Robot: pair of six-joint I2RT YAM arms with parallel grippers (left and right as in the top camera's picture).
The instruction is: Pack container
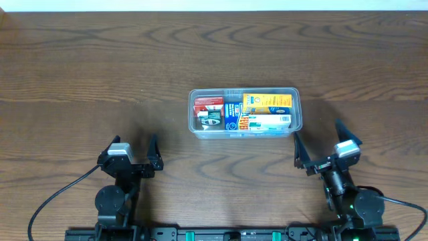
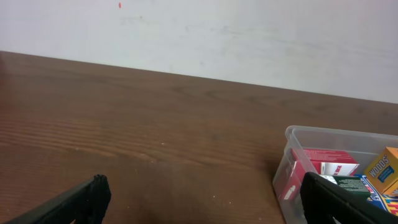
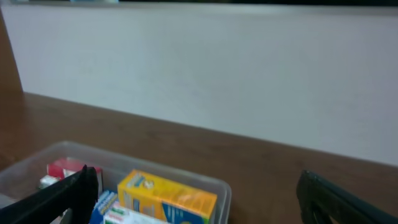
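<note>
Your container sits on the table, a little toward 3 o'clock from the middle of the overhead view. It holds small boxes: a yellow box in its 1 o'clock corner, a red box at 10 o'clock, a blue box between them and a white box along the 5 o'clock side. Your left gripper sits at 8 o'clock from the container, well apart from it, jaws spread wide with nothing between them, while your right gripper, near the container at 4 o'clock, is likewise spread and empty.
</note>
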